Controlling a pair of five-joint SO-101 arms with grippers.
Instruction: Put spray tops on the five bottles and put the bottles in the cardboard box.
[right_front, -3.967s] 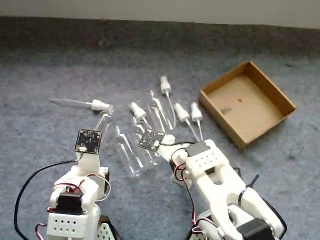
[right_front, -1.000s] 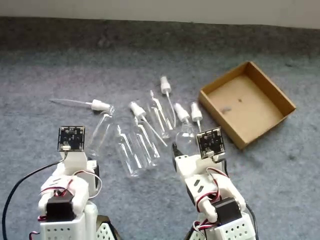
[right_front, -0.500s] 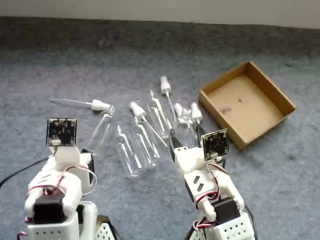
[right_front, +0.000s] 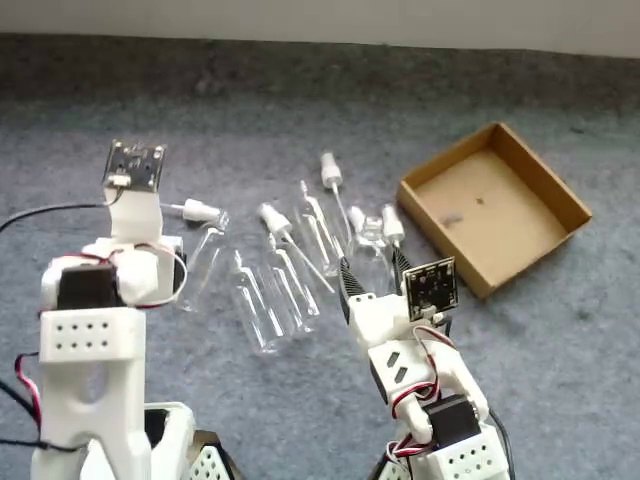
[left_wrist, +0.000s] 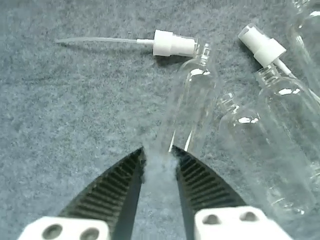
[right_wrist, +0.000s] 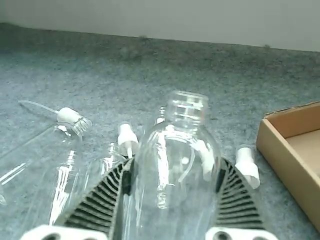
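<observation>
My right gripper (right_wrist: 174, 172) is shut on a clear bottle (right_wrist: 175, 150) and holds it upright, open neck on top, just left of the cardboard box (right_front: 495, 205). The held bottle (right_front: 372, 250) has no spray top. In the left wrist view my left gripper (left_wrist: 159, 151) is open a little, its tips at either side of the base end of a clear bottle (left_wrist: 192, 95) lying on the carpet. A white spray top (left_wrist: 172, 43) with a long tube lies at that bottle's neck. Three more bottles (right_front: 285, 285) lie in the middle among several loose spray tops (right_front: 330, 170).
The box is empty, open side up, at the right on the grey carpet. My left arm (right_front: 95, 300) stands tall at the left. A pale wall (right_front: 320, 15) runs along the far edge. Bare carpet lies in front of the box.
The left arm rose and stretched forward over the leftmost bottle. The right arm swung from the lying bottles toward the box and lifted its bottle upright; it has kept still for the last half second.
</observation>
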